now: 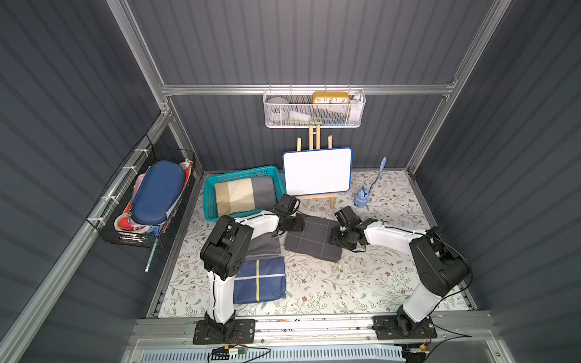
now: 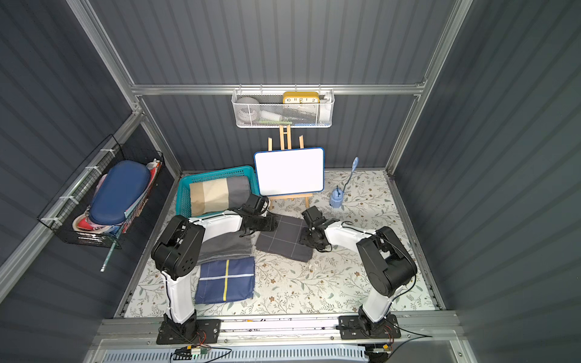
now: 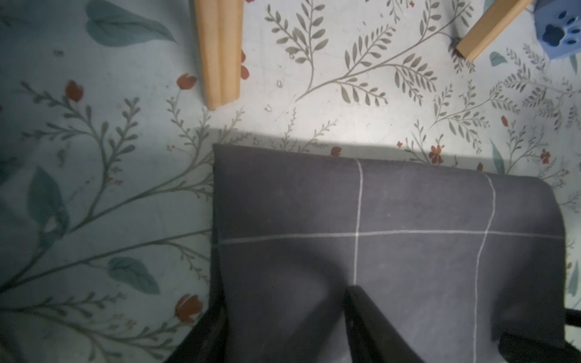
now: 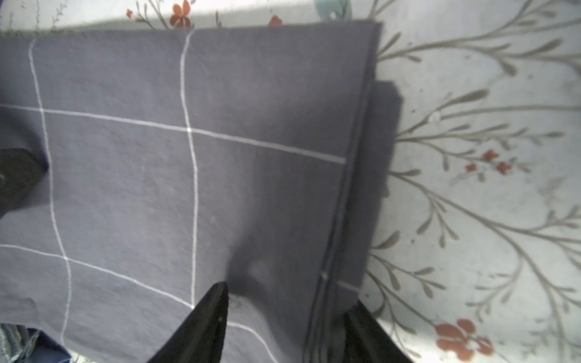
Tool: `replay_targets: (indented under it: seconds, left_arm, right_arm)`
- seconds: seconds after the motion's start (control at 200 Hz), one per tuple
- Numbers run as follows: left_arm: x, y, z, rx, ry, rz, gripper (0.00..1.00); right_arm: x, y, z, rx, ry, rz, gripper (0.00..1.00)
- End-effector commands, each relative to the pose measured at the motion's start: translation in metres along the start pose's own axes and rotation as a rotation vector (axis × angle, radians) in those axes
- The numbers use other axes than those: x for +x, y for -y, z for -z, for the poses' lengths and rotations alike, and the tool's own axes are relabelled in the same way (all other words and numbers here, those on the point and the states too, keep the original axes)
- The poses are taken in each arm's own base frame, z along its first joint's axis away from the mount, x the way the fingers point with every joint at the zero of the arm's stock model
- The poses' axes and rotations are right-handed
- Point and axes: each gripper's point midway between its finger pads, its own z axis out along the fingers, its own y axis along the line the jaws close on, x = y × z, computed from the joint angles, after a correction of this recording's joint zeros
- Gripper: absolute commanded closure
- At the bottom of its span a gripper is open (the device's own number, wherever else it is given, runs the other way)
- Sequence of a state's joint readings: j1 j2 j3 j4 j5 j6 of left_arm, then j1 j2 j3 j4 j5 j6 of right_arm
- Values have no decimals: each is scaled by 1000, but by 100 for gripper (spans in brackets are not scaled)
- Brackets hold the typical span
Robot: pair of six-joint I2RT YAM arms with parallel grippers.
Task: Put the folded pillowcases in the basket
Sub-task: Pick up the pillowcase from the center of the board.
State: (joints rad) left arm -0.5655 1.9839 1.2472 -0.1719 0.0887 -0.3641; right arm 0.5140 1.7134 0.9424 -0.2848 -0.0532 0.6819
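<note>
teal basket (image 1: 210, 201) back-left on table (image 1: 361, 283), beige/grey folded cloth (image 1: 242, 196) inside. l gripper (image 3: 283, 301) at left edge of dark grid pillowcase (image 1: 314, 240): one finger on top, other off edge, jaws part apart, can't tell if clamped. pillowcase flat on table, front-right of basket, outside it. r gripper (image 4: 287, 298) same at right edge, can't tell either.

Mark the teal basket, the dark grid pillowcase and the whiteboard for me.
teal basket (image 1: 209, 201), in a top view, on its side wall.
dark grid pillowcase (image 1: 312, 239), in a top view, middle of the cloth.
whiteboard (image 1: 317, 172), in a top view, middle of its white face.
</note>
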Motion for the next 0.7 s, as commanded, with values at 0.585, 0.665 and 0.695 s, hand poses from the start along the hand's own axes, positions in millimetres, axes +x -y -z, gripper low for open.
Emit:
replay_targets:
  seconds: [0.585,0.665,0.695]
  left_arm:
    - [-34,45,88,77,189,18,99]
    - [-46,52,114,90,253,8,100]
    - [-49,53,124,91,276,5,100]
  right_arm:
    - [-30,-42,61,-70,164,126,94]
    - [-39,-57,82,-87,211,161,95]
    - [-41,-63,91,-96,230,179,95]
